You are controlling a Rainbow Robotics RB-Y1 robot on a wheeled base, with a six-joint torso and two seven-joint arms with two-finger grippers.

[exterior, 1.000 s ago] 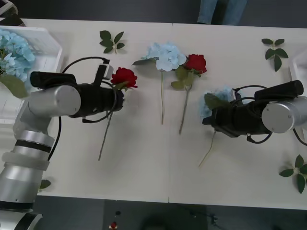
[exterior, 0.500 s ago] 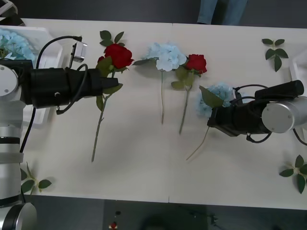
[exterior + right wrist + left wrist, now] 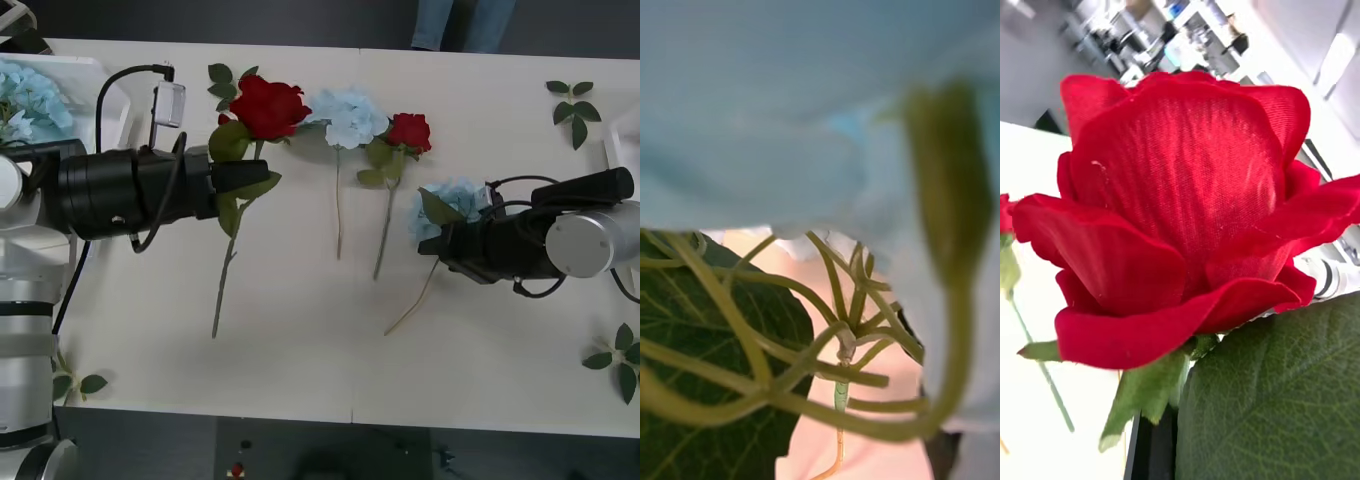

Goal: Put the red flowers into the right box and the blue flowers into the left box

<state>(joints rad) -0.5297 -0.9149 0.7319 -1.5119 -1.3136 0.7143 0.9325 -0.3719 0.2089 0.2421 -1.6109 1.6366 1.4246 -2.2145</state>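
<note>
My left gripper [image 3: 243, 180] is shut on the stem of a red flower [image 3: 268, 107] just below its bloom, holding it above the table's left half with the stem hanging free. The bloom [image 3: 1180, 217] looms large in the left wrist view, with a leaf [image 3: 1277, 397] beside it. My right gripper [image 3: 441, 243] is opening around a blue flower [image 3: 452, 203] right of centre; its petals [image 3: 790, 112] and leaf [image 3: 707, 352] are close to the lens. Another blue flower [image 3: 347, 117] and red flower [image 3: 408, 132] lie mid-table. The left box [image 3: 112, 92] holds blue blooms [image 3: 32, 95]. The right box's edge [image 3: 630, 130] shows far right.
Loose green leaf sprigs lie at the back left [image 3: 232, 85], back right [image 3: 572, 105], front right [image 3: 620, 365] and front left [image 3: 75, 385]. The table's front edge runs near the bottom. A person's legs stand beyond the far edge.
The left arm drew back leftward, lifting the red rose off the table, then carried it up and to the right. The right gripper's blue flower tilted, and its stem end swung left.
</note>
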